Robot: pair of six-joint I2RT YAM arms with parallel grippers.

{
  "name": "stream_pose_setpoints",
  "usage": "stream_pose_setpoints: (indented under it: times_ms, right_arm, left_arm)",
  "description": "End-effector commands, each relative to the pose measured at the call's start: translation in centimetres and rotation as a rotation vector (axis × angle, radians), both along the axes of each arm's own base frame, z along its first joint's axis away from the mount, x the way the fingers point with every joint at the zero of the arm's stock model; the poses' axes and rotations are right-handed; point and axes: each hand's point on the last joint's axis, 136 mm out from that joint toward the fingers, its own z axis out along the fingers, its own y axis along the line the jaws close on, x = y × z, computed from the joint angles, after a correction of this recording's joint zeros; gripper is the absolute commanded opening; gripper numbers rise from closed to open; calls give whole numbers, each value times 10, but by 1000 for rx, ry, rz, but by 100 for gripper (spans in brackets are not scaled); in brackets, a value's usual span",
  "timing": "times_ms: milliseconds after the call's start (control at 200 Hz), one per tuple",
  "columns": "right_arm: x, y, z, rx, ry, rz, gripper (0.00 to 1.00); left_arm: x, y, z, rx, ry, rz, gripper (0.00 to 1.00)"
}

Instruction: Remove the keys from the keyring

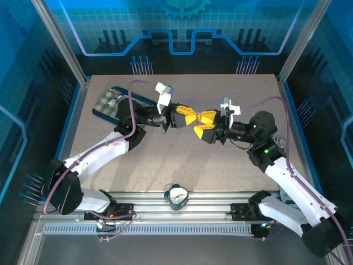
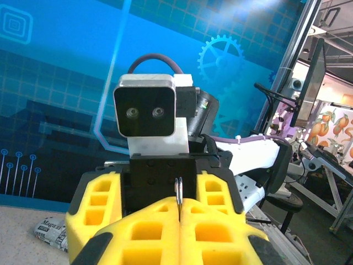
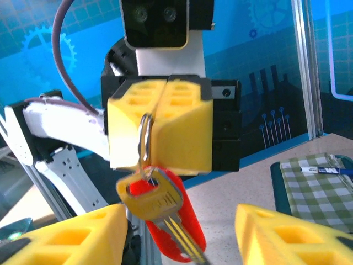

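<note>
My left gripper [image 1: 192,117] is held up over the middle of the table, shut on the keyring's thin metal ring [image 2: 178,193], which sticks up edge-on between its yellow fingers. In the right wrist view the ring [image 3: 145,138] hangs from those shut fingers [image 3: 160,124]. A brass-coloured key [image 3: 151,197] and the red tag [image 3: 185,229] dangle below it. My right gripper [image 3: 182,243] faces the left one and is open. Its fingertips stand on either side of the key's blade and do not touch it. In the top view the right gripper [image 1: 203,124] meets the left one tip to tip.
A green checked cloth [image 1: 110,104] lies on a dark tray at the back left, with a pen [image 3: 325,170] on it. A round clock-like dial [image 1: 177,196] sits at the near edge between the arm bases. Blue enclosure walls and metal posts surround the table.
</note>
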Motion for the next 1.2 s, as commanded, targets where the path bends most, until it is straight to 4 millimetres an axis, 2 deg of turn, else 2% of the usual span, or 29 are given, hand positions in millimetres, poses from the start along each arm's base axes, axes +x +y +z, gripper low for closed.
stream_pose_setpoints:
  times_ms: [0,90,105,170,305,325,640,880,900,980,1150,1195]
  right_arm:
    - [1,1,17,10,-60,-25,47]
    - [3,1,13,-1,-52,-38,40]
    - [2,0,23,7,-72,-41,38]
    - [1,-1,24,5,-76,-42,32]
    - [1,-4,26,8,-88,-65,30]
    - [3,-4,21,-7,-63,-72,30]
    - [1,-13,16,-23,-55,-106,20]
    - [-1,-15,17,-21,-54,-111,19]
    - [1,-14,5,-36,-31,-112,18]
    - [2,-16,4,-40,-24,-120,17]
    - [0,-16,3,-38,-15,-112,5]
    - [1,-16,2,-40,-10,-116,5]
  left_arm:
    - [-10,1,14,-21,-44,-32,0]
    - [-10,1,14,-22,-46,-31,0]
    - [-10,1,15,-24,-47,-31,0]
    - [-10,1,14,-24,-46,-28,0]
    - [-10,2,16,-27,-50,-22,0]
    - [-9,2,15,-26,-50,-21,0]
    - [-8,3,14,-17,-63,9,0]
    - [-8,5,15,-18,-74,32,0]
    - [-8,5,15,-18,-74,34,0]
    - [-6,6,15,-14,-79,50,0]
    - [-5,7,14,-10,-82,72,0]
    - [-4,7,13,-10,-82,76,0]
